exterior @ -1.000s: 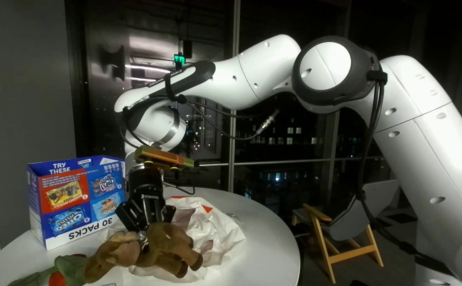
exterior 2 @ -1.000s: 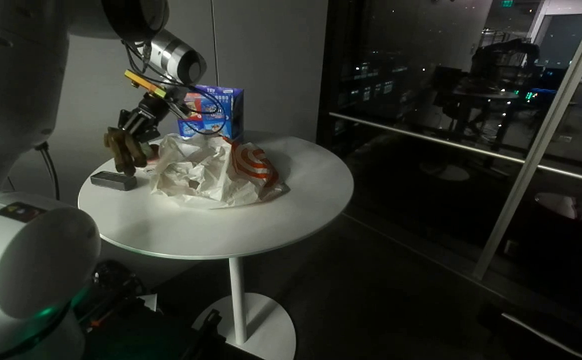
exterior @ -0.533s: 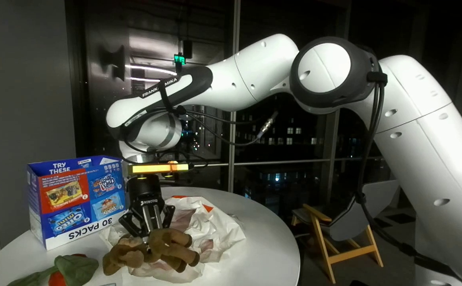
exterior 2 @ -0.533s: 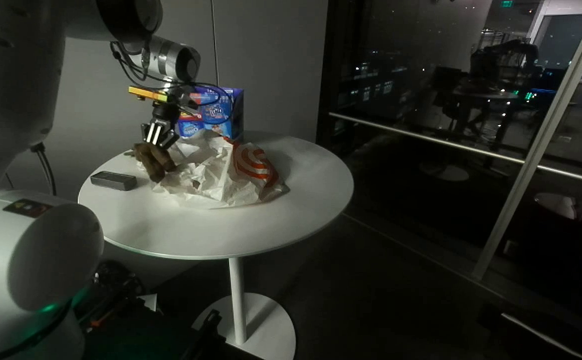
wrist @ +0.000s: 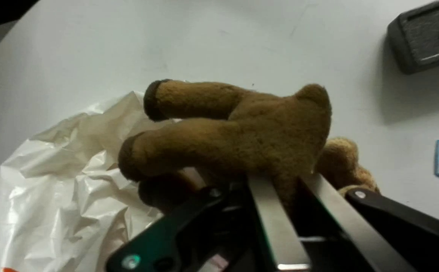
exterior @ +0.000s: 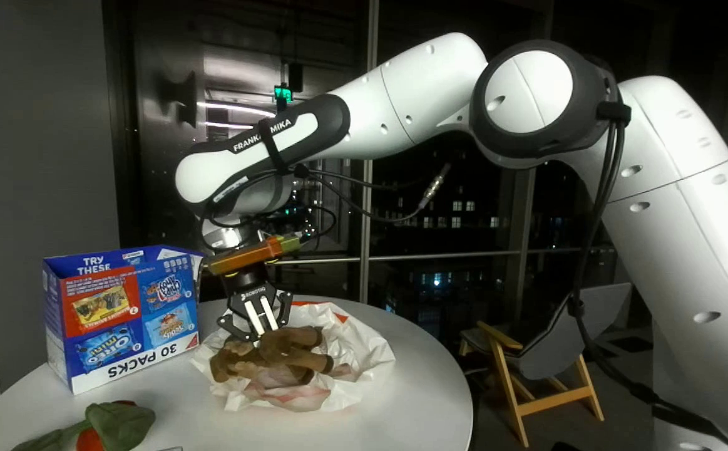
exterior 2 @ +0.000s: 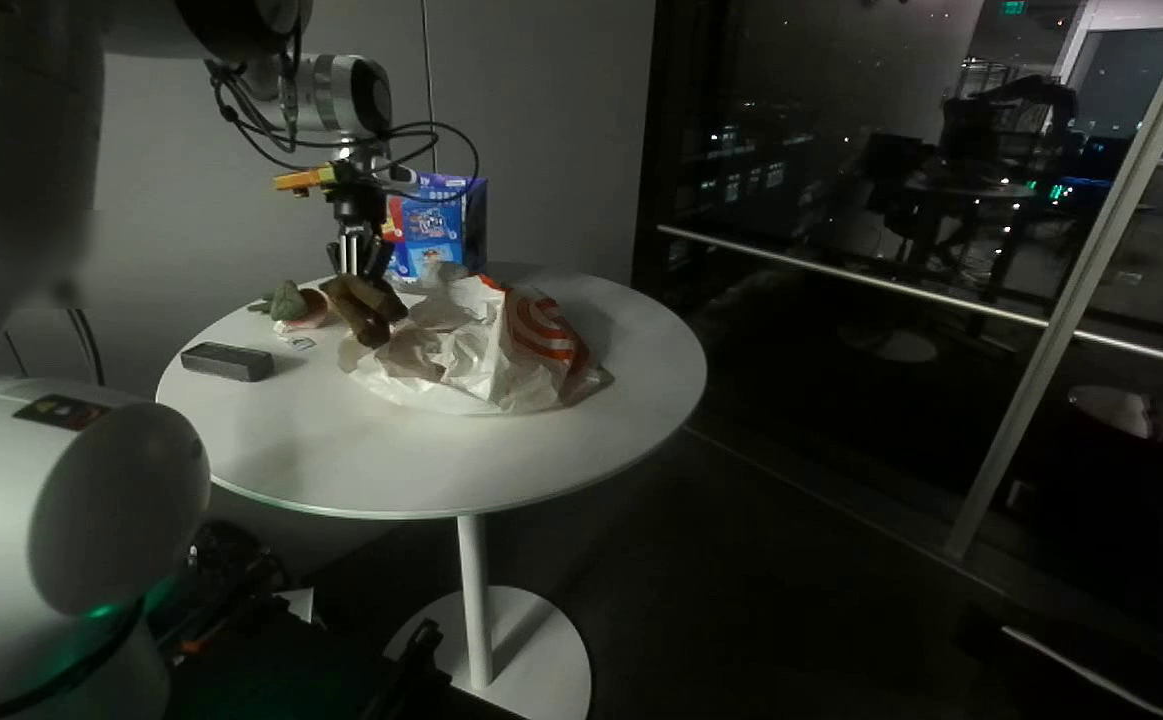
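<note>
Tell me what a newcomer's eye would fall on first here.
First, the big white robot arm arching across an exterior view, its tool shut on a brown plush toy above the round white table. Right by the toy is a crumpled white bag with red-orange markings; whether the two touch is hard to tell. Then comes the bright blue and red snack box, standing on the table at the left of an exterior view.

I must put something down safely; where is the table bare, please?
Bare table: between the dark block, the white bag and the near rim in an exterior view; also from the bag's orange print to the rim. Crowded: around the brown plush in the fingers, near snack box and leafy thing.
</note>
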Controlling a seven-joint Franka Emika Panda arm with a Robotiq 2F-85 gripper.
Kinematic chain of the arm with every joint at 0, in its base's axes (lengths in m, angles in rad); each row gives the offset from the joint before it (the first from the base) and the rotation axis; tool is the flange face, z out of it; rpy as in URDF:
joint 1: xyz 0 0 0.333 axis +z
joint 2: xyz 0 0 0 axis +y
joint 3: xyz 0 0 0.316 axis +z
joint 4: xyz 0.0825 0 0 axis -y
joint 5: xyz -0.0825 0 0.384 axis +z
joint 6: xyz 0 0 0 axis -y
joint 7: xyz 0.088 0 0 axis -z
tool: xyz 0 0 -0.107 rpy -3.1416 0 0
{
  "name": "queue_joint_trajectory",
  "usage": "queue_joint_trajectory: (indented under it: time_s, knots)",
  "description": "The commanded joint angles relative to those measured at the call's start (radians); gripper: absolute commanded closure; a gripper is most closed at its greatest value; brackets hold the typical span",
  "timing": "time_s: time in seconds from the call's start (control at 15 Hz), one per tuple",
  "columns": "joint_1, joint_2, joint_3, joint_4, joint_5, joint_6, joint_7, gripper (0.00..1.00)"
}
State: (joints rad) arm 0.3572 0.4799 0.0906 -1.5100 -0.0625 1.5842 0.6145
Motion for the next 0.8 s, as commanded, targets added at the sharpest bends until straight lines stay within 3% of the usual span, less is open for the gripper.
queue_joint_trajectory:
  time_s: [0.0,0.27,0.73]
  knots:
    - [0.035,-0.050,-0.020,-0.023,-0.102,-0.086,0.128,0.94]
    - [-0.009,-0.102,0.026,-0.004,-0.022,-0.258,0.023,0.95]
    - [-0.016,-0.063,0.001,0.068,-0.043,-0.423,0.157,0.94]
